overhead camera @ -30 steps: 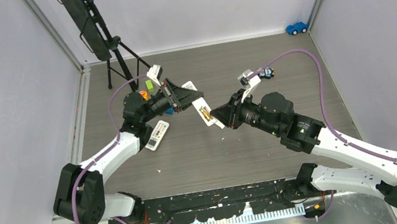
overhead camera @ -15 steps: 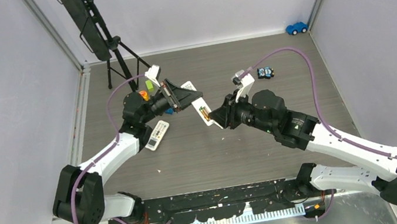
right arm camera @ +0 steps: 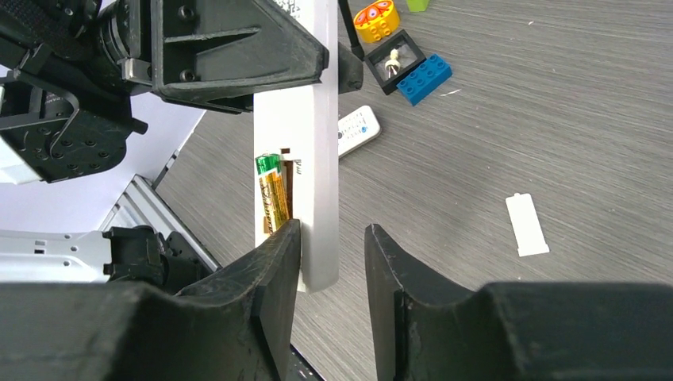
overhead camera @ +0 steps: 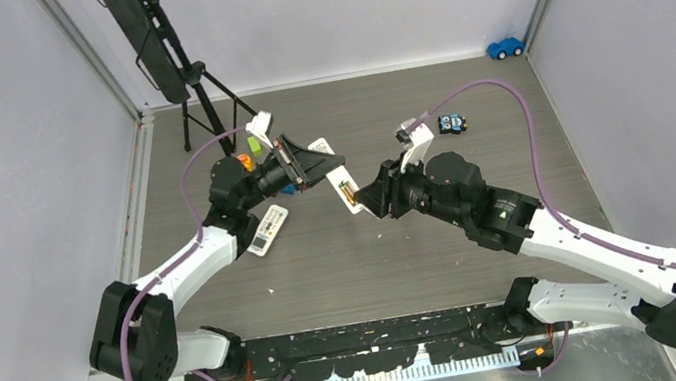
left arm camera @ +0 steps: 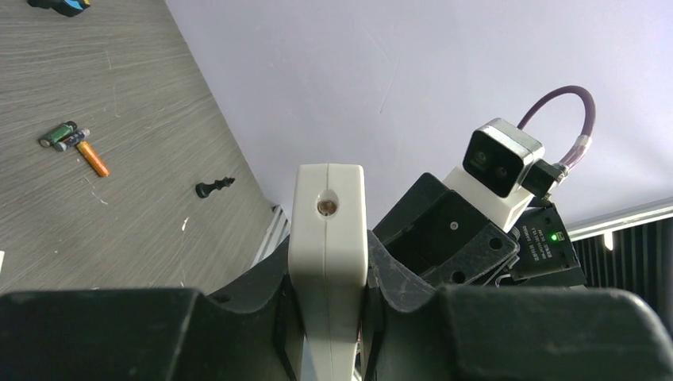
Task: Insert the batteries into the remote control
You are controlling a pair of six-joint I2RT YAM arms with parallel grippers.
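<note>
My left gripper [overhead camera: 319,170] is shut on a white remote control [overhead camera: 342,188] and holds it above the table; in the left wrist view the remote [left arm camera: 328,230] stands edge-on between the jaws. The right wrist view shows the remote's [right arm camera: 308,135] open compartment with one orange-and-green battery [right arm camera: 272,196] in it. My right gripper [right arm camera: 333,246] is open around the remote's lower end, its left finger [right arm camera: 278,262] against the battery side, a gap on the right. Loose batteries [left arm camera: 74,143] lie on the table.
A second white remote [overhead camera: 268,229] lies on the table under the left arm. A white battery cover [right arm camera: 527,225] lies flat. A blue brick [right arm camera: 424,78], an orange toy [right arm camera: 376,20], a black chess piece [left arm camera: 214,187], a blue toy car [overhead camera: 504,47] and a tripod [overhead camera: 185,72] are nearby.
My right gripper has turned at the wrist and edged left onto the remote's end. The left arm and the remote have stayed put.
</note>
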